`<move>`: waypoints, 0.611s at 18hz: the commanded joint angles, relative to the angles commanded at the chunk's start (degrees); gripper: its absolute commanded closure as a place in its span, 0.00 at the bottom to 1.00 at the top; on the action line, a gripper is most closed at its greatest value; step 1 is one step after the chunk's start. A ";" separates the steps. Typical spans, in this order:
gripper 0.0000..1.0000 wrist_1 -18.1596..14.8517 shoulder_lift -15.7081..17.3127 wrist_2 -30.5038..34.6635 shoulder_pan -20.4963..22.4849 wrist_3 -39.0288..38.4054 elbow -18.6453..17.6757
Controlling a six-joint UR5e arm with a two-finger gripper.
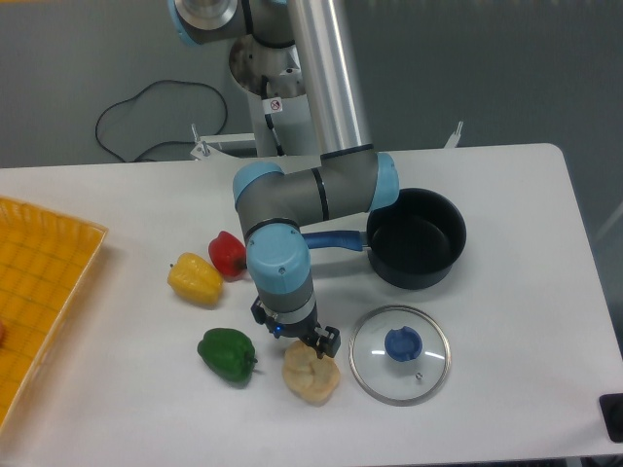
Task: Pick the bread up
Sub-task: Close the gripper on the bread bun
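The bread (311,374) sits on the white table (506,389), toward the near edge and about midway across. It is a pale, lumpy roll with lobed segments, resting flat on the tabletop. Right above it hangs the gripper (313,342), pointing straight down from the arm's grey and light-blue wrist. Its dark fingers reach down to the top of the roll, on the far side of it, and stand wide apart, but I cannot tell whether they touch the bread.

Just left of the bread lies a green pepper (228,354), close but apart from it. Farther back and left is a yellow pepper (195,279), with a red pepper (228,254) touching or nearly touching its right side. To the right of the bread, just beside it, a glass lid (400,354) with a blue knob lies flat on the table. Beyond the lid, farther back, stands a dark pot (416,237), its blue handle pointing left behind the arm. At the far left edge of the table is a yellow tray (39,282), cut off by the frame. A black cable (146,107) loops on the floor behind the table.
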 joint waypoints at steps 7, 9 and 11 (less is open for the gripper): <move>0.34 -0.09 0.00 0.09 0.00 -0.26 0.09; 0.44 -0.09 0.00 0.17 0.00 -0.44 0.09; 0.59 0.09 0.00 0.18 0.00 -0.70 0.18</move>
